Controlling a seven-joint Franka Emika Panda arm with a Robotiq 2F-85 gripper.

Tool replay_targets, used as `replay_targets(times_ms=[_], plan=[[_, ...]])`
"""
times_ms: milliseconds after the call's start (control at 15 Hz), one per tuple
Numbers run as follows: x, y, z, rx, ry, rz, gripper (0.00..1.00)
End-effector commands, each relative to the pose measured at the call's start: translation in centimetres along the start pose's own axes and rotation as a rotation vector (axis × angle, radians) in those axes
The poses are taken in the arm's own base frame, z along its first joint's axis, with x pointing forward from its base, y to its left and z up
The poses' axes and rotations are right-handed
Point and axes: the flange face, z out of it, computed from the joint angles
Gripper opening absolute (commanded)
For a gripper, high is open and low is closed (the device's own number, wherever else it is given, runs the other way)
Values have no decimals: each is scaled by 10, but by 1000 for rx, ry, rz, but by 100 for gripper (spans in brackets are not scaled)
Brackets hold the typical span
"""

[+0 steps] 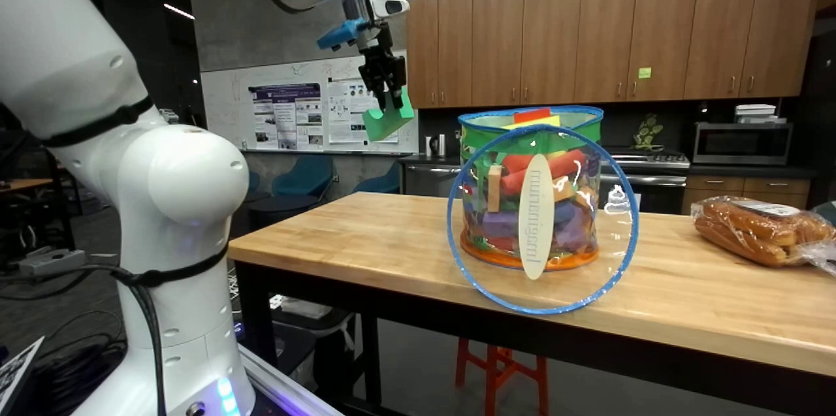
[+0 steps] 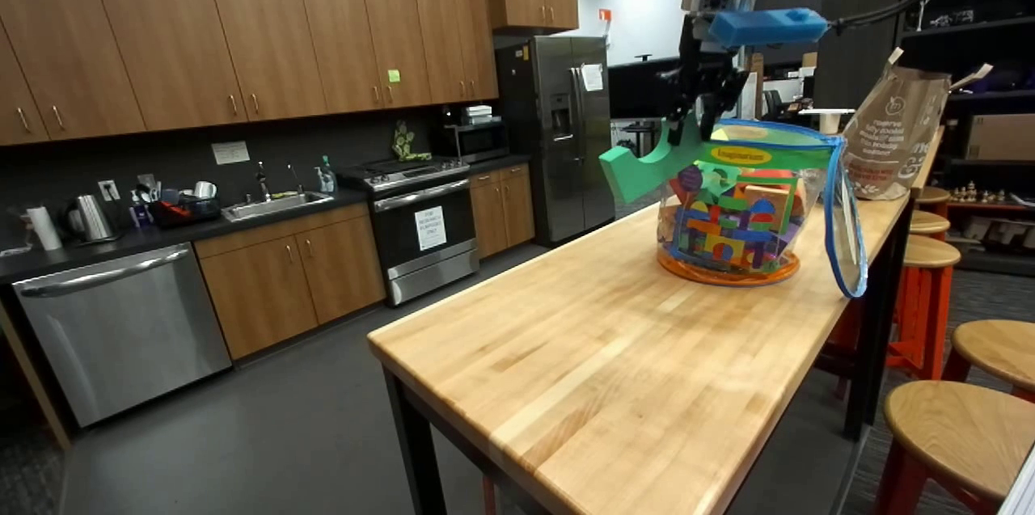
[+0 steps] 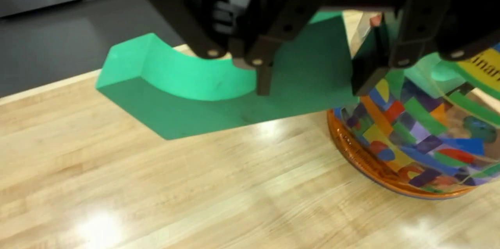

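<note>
green arched block, clamped by one end in the end effector, far end jutting sideways

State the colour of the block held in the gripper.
Green; the block shows best in the wrist view, close to the camera.

Wrist view: the top edge crops my gripper between 11 and 2 o'clock; its fingers hide some of the green block toward 1. The clear-sided bag is cut off at 3 o'clock; lettering on its orange base, toward 4, is blurred. In an exterior view, my arm is cut off between 10 and 11 o'clock and the bread pack at 3; text on the posters, toward 10, is too small to read.
</note>
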Motion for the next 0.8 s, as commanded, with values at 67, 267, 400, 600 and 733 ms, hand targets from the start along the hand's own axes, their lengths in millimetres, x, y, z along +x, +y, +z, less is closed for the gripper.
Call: replay_targets(times_ms=[67, 267, 400, 600, 733], plan=[[-17, -15, 43, 59, -66, -92, 28], [-25, -18, 70, 77, -112, -125, 28], [-27, -18, 79, 84, -127, -133, 28], [-23, -12, 81, 84, -129, -130, 77], [-18, -4, 76, 80, -113, -113, 83]])
